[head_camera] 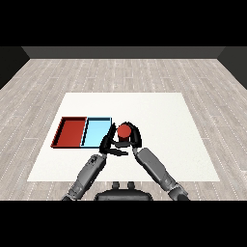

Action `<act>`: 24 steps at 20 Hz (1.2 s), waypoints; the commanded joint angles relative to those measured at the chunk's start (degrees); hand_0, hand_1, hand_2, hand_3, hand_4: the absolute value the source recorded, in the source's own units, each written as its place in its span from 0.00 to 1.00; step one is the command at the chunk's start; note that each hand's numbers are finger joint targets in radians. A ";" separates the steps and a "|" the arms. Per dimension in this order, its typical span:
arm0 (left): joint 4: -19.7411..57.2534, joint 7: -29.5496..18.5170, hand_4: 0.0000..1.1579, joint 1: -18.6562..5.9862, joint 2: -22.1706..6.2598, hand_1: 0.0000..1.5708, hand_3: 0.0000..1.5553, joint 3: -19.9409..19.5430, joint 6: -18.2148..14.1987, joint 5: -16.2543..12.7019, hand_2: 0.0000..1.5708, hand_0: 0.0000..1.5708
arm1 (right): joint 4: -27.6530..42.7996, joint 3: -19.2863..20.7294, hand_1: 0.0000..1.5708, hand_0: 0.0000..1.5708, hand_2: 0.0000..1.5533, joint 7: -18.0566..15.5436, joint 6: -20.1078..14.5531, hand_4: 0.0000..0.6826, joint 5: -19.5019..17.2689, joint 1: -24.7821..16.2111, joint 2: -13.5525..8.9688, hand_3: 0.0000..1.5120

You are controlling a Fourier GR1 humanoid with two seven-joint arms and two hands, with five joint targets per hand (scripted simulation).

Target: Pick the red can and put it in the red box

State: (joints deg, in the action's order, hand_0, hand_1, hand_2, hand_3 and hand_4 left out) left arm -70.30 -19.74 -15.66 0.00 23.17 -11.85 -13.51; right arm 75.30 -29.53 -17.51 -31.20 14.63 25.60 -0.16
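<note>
You have the red can (124,130) standing upright on the white tabletop (159,116), just to the right of the light blue tray (96,132), with the red tray (71,131) lying beyond that on the far left. Your right hand (134,137) is wrapped about the can, its fingers (129,125) curling over the far side and round the body, so treat it as grasping the can. Your left hand (107,146) sits close against the can's left side, near the corner of the blue tray; its fingers (117,152) look fairly straight and released, reaching under the right hand and holding nothing that you can see. Judge the can as a stiff, light cylinder with a smooth, likely slippery wall: it will not give under the fingers, but it could slide or tip if you take it too near the top. The better hold is round the middle of the body, thumb opposite the fingers, keeping it upright as it comes off the tabletop. From here the can has to pass over the blue tray to reach the red one, so lift it enough to go over both rims, and keep the left hand out of the path, since it lies between the can and the trays.
</note>
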 commanded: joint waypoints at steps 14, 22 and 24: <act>2.53 -2.25 0.00 -4.84 -0.01 0.00 0.00 4.13 -2.33 -4.79 0.00 0.00 | -5.21 -7.90 0.94 0.94 0.94 -3.01 -5.01 0.93 7.38 6.10 0.15 0.91; 0.00 2.97 0.71 -4.76 -0.04 0.47 0.45 5.22 -18.70 -4.39 0.56 0.47 | -3.59 -10.33 0.94 0.94 0.93 -2.39 -6.62 0.92 7.70 5.77 0.13 0.90; 1.05 3.28 0.85 -3.95 -0.03 1.00 0.96 4.15 -17.30 -5.93 1.00 1.00 | -0.37 -10.97 0.94 0.94 0.94 -1.37 -7.24 0.93 8.10 4.30 0.13 0.90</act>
State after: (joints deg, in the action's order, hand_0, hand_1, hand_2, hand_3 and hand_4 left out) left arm -68.71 -18.43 -19.53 -0.83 27.47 -24.19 -17.22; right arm 72.81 -38.23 -19.27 -36.43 21.20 30.50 -0.68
